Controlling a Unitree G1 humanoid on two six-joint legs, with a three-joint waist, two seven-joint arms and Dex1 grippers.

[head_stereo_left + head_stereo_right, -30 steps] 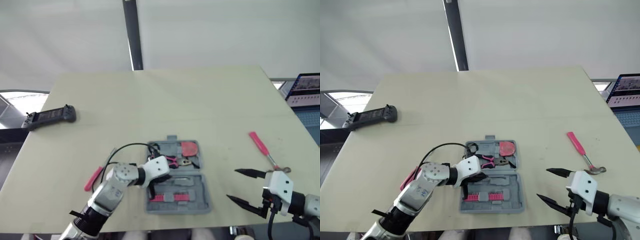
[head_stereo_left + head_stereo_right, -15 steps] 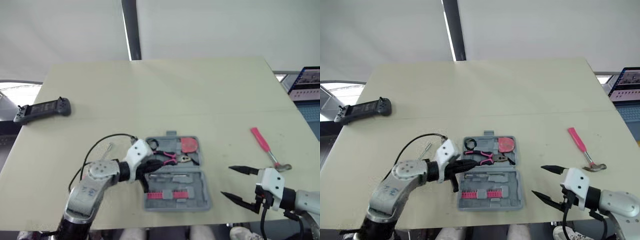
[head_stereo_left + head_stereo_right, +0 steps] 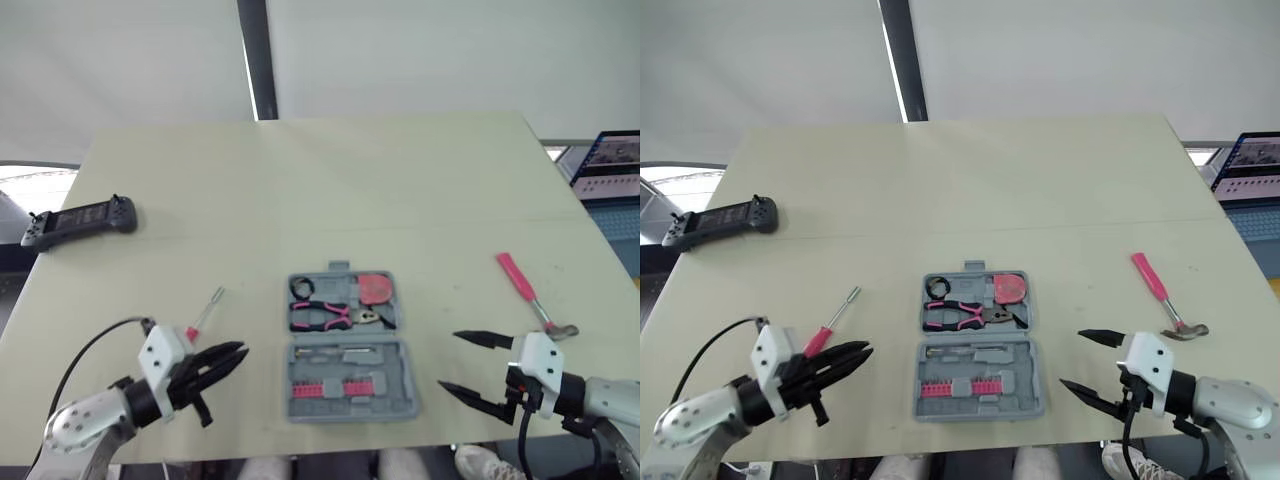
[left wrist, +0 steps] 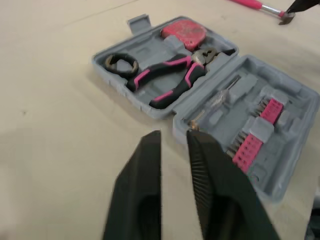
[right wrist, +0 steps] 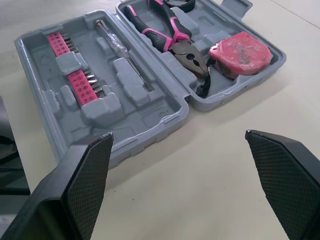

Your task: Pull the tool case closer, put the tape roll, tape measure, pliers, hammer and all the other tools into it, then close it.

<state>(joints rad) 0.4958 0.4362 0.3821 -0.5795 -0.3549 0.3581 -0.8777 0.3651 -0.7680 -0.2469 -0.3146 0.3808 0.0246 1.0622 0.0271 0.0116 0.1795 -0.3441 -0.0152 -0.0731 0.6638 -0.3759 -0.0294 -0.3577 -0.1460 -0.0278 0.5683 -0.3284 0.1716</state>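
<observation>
- Left gripper (image 3: 236,354) pulled back off the case (image 3: 408,400), now low over the table's near left edge, fingers a narrow gap apart, holding nothing.
- Uncovers a pink screwdriver (image 3: 203,313), lying just beyond those fingertips, left of the case.
- Case itself unmoved, open flat, centre of the near edge, between the two grippers.
- Pliers (image 3: 325,315) lying in the far half, tape roll (image 3: 301,288) at its left end, red tape measure (image 3: 376,289) at its right.
- Right gripper (image 3: 448,360) as before, just right of the case, jaws spread wide and empty.
- Hammer (image 3: 524,290) out on the table, beyond the right gripper, well clear of the case.
- Pale yellow-green table (image 3: 330,190); black controller (image 3: 78,219) at its left edge.
- White wall behind with a dark post (image 3: 253,55); laptop (image 3: 608,165) off the right side.
</observation>
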